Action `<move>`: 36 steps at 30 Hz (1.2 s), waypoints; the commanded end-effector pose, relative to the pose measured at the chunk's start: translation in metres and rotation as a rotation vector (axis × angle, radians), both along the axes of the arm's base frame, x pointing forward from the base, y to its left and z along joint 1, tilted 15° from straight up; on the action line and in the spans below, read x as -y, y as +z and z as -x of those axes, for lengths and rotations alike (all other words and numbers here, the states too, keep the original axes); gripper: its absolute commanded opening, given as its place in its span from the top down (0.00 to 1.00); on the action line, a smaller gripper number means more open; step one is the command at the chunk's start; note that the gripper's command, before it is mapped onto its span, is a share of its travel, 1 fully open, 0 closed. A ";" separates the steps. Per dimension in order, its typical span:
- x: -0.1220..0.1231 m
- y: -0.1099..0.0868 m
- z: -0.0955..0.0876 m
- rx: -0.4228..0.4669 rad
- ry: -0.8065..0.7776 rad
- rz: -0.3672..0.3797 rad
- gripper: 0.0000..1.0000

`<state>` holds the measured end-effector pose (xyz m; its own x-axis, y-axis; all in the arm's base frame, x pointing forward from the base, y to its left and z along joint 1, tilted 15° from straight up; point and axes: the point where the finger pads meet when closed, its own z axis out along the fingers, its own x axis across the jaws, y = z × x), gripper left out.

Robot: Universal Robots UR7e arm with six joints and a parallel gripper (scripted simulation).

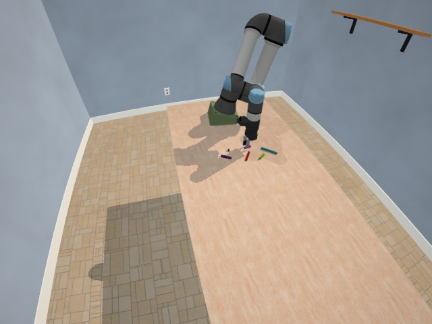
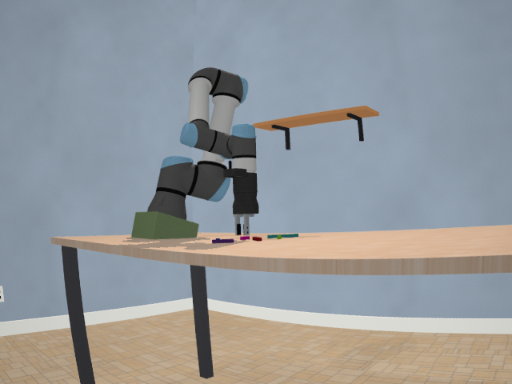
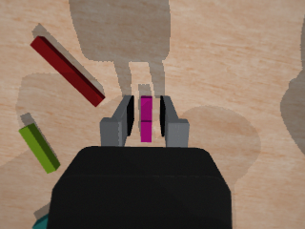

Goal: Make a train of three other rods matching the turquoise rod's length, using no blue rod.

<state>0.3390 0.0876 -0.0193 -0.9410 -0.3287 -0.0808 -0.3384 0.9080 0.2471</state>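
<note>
Two short magenta rods lie flat, end to end, on the table between my fingers, with a gap on each side. My gripper (image 3: pixel 147 108) (image 1: pixel 245 142) (image 2: pixel 242 230) is open and stands just above the rods, pointing straight down. A red rod (image 3: pixel 67 71) (image 1: pixel 247 155) (image 2: pixel 257 238) lies close by, and a lime rod (image 3: pixel 39 148) (image 1: pixel 260 156) (image 2: pixel 278 237) beyond it. The turquoise rod (image 1: pixel 268 150) (image 2: pixel 285 236) (image 3: pixel 40 222) lies past the lime one. A purple rod (image 1: pixel 225 156) (image 2: pixel 223 240) and a tiny blue rod (image 1: pixel 228 150) lie on the other side.
The arm's green base block (image 1: pixel 221 117) (image 2: pixel 163 225) stands on the table behind the rods. A wooden shelf (image 1: pixel 380 22) (image 2: pixel 316 118) hangs on the wall, well above the table.
</note>
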 end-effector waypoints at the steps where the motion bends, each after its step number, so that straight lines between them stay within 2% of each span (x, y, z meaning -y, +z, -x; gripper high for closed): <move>1: 0.004 0.016 -0.001 0.003 0.000 0.001 0.46; 9: 0.014 0.051 -0.001 0.003 0.000 0.001 0.46; 11: 0.014 0.051 -0.001 0.003 0.000 0.001 0.46; 18: 0.019 0.071 -0.001 0.003 0.000 0.001 0.46; 24: 0.020 0.074 -0.001 0.003 0.000 0.001 0.46; 25: 0.020 0.074 -0.001 0.003 0.000 0.001 0.00; 36: 0.020 0.074 -0.001 0.003 0.000 0.001 0.00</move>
<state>0.3398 0.0678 0.0545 -0.9409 -0.3287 -0.0822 -0.3387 0.9081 0.2461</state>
